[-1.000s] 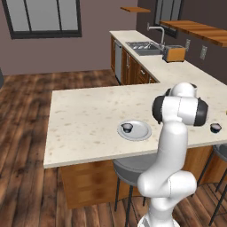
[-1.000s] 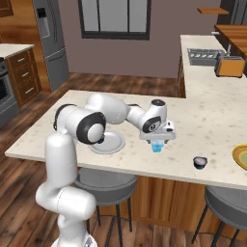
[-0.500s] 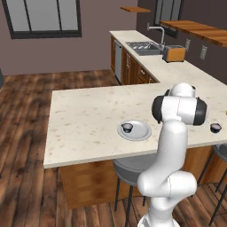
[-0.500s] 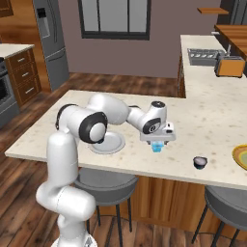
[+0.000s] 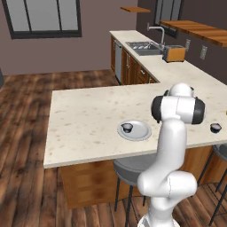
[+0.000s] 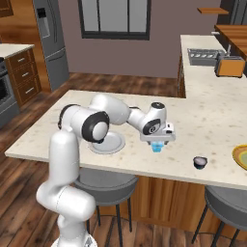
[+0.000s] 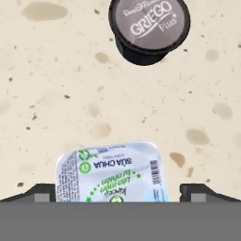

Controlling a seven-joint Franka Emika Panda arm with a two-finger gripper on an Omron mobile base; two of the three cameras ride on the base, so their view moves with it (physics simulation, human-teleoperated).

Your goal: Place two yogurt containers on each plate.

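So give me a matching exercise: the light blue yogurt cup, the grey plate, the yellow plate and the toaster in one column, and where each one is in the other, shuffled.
Things:
1. light blue yogurt cup
2. grey plate
3. yellow plate
4. toaster

Places:
A. beside the sink on the far counter
B. at the right edge of the right base view
C. right under the open tool
D. holding one dark yogurt cup

Pairs: 1-C, 2-D, 3-B, 4-A
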